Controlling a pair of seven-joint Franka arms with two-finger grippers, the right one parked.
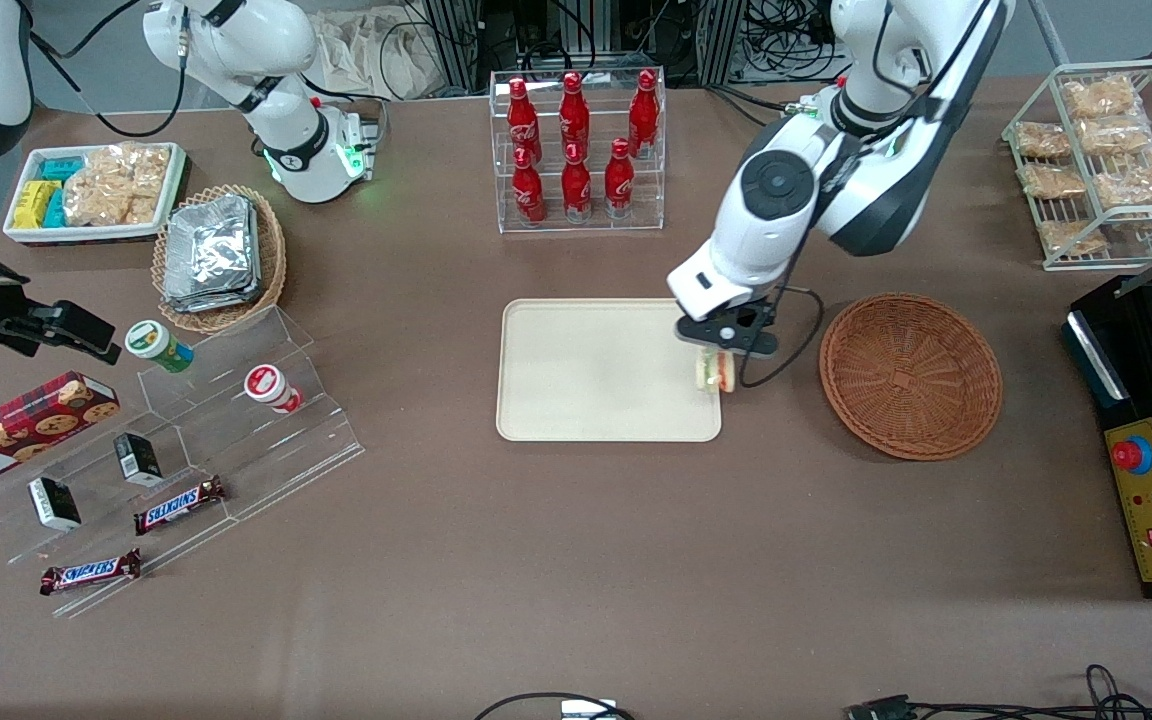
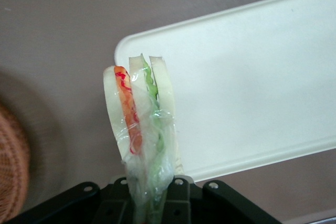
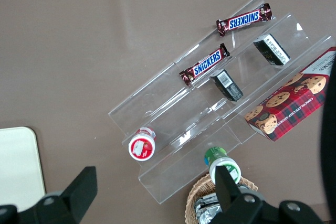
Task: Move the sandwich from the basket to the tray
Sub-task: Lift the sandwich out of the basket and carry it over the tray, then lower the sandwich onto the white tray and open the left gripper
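Over a brown worktop [image 1: 576, 560], carry the sandwich [image 1: 715, 372], clamped in the gripper [image 1: 719, 352] above the tray [image 1: 586, 370] edge nearest the basket [image 1: 911, 375], farther inward, then lower gently before releasing.

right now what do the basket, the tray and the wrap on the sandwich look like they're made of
The basket looks like brown woven wicker: ribs radiate from its centre. The tray seems to be matte cream plastic, smooth, with a low moulded rim. The sandwich, held in the gripper above the tray's edge nearest the basket, appears wrapped in clear glossy film that creases and shines; it may be a replica.
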